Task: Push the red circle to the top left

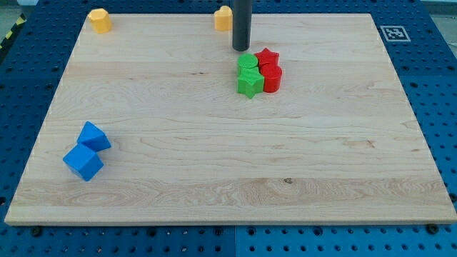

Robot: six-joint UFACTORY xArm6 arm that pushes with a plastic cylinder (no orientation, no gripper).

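Observation:
The red circle (272, 78) sits in a tight cluster just right of the board's centre top, with a red star (267, 57) above it, a green circle (248, 63) up-left and a green star (249, 83) on its left. My tip (240, 48) stands just above the green circle, up-left of the cluster, apart from the blocks. The rod partly hides the right edge of a yellow block (223, 18).
A second yellow block (100, 21) sits at the board's top left corner. Two blue blocks (93, 136) (83, 163) lie touching at the lower left. A marker tag (393, 33) lies off the board's top right corner.

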